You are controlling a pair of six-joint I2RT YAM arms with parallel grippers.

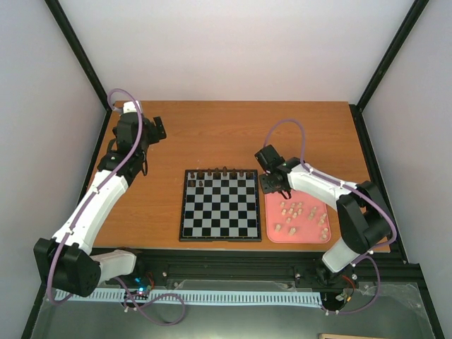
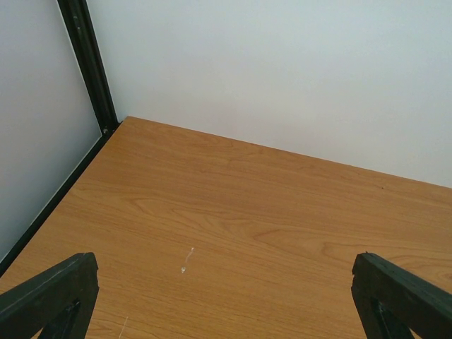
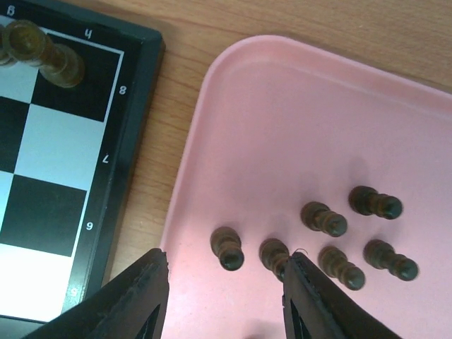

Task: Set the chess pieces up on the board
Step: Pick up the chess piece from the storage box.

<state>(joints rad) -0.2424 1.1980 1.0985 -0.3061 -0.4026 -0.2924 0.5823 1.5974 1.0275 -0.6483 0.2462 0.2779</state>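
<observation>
The checkered board (image 1: 219, 212) lies mid-table, with dark pieces (image 1: 219, 171) along its far row and two (image 1: 200, 183) just in front. The pink tray (image 1: 305, 234) to its right holds several small pieces (image 1: 296, 208). My right gripper (image 1: 276, 186) is open over the tray's far left corner. In the right wrist view the gripper (image 3: 226, 267) straddles one brown-looking pawn (image 3: 228, 248), and a second pawn (image 3: 274, 254) sits against the right finger (image 3: 304, 289). The board's corner (image 3: 56, 141) bears a piece (image 3: 60, 65). My left gripper (image 1: 157, 129) is open and empty.
The left gripper (image 2: 226, 296) hovers over bare wooden table (image 2: 247, 212) near the far left corner, by the black frame post (image 2: 88, 63) and white walls. More pawns (image 3: 353, 236) stand to the right on the tray (image 3: 318, 120).
</observation>
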